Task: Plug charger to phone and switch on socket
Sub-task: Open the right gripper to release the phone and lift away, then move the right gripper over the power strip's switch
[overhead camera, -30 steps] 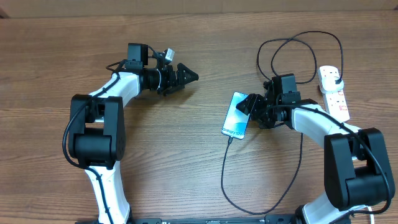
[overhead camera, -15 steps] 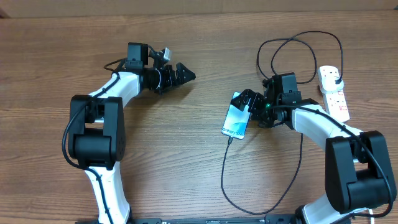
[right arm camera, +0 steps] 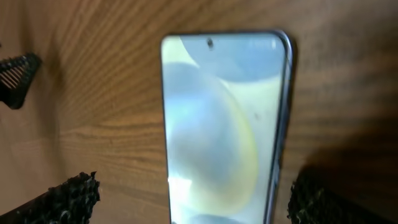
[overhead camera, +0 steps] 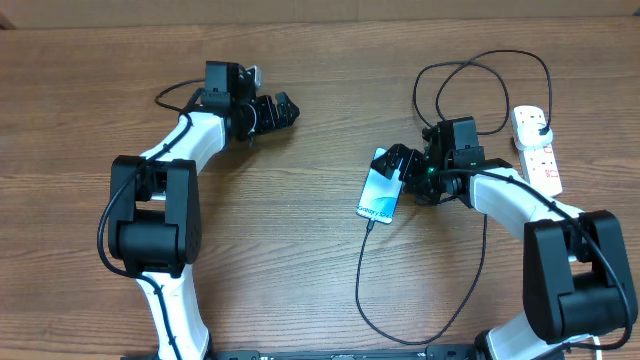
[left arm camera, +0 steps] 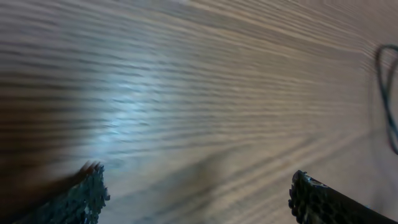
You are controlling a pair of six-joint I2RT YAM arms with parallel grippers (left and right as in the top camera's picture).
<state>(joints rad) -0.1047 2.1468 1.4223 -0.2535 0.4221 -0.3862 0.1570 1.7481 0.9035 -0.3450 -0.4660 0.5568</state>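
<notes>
Right claw (overhead camera: 397,164) wide open, empty, over top end of phone (overhead camera: 379,197), flat on table (overhead camera: 300,260) w/ cable (overhead camera: 361,285) seemingly plugged into its bottom edge. Left claw (overhead camera: 279,108) open, empty, far off, prob. out of the way; socket (overhead camera: 537,150) switch likely next.

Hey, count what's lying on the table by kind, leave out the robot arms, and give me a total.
Phone: 1
Charger cable: 1
Power strip: 1
Total: 3
</notes>
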